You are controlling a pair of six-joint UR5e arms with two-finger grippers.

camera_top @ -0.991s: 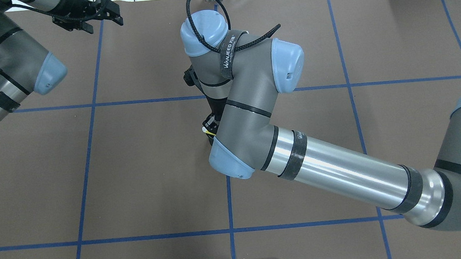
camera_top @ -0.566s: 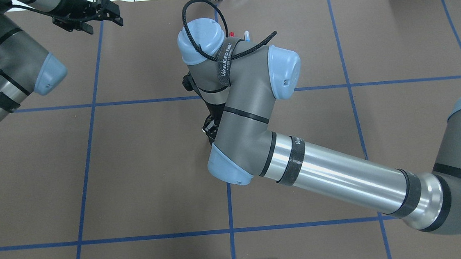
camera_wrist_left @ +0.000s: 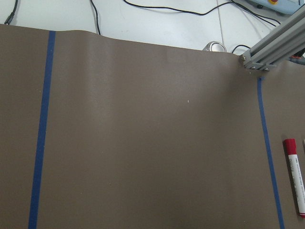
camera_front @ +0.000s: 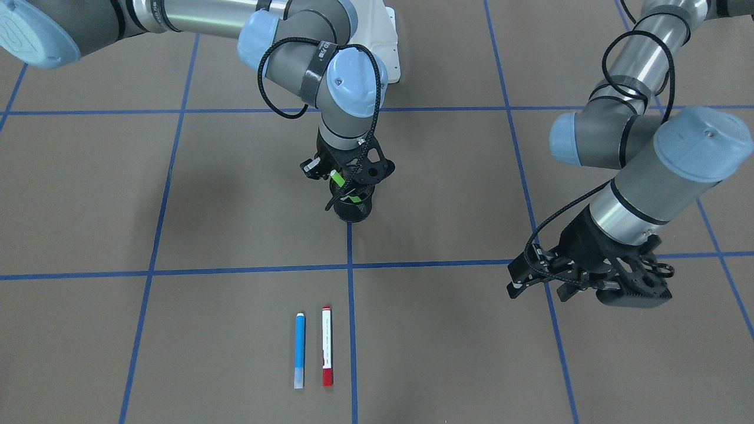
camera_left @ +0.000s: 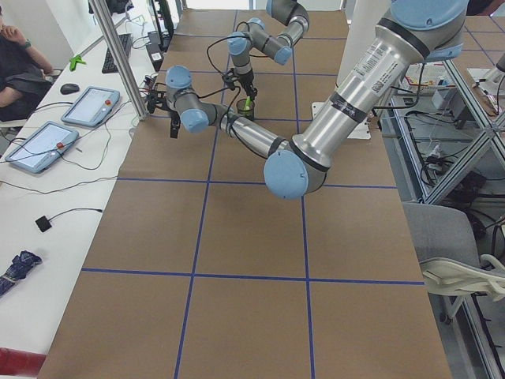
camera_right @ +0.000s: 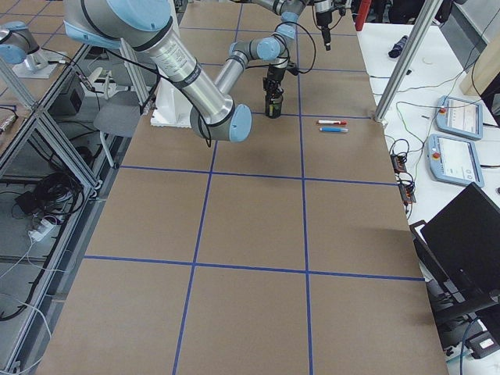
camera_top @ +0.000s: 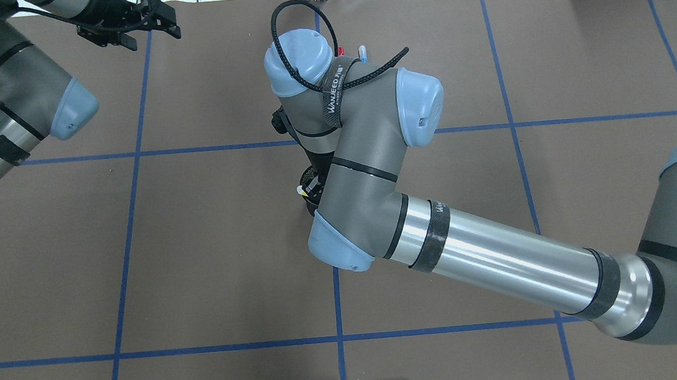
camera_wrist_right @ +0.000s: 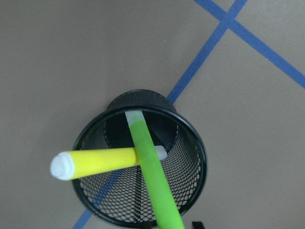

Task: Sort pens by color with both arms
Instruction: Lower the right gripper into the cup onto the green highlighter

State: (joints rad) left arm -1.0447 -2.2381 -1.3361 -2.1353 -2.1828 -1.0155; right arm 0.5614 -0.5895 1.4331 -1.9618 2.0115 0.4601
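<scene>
As the right arm's wrist has shifted, the blue pen and red-capped marker now peek out overhead at the mesh cup's 1 o'clock. Right tool is closing around the green pen reaching into that cup, yellow pen inside; left tool released. Blue-taped brown desk.

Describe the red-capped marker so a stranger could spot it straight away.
On the table's far side from the robot, find the centre tape line. The marker lies right beside it: white with red caps, unlike the blue pen on its other side.
</scene>
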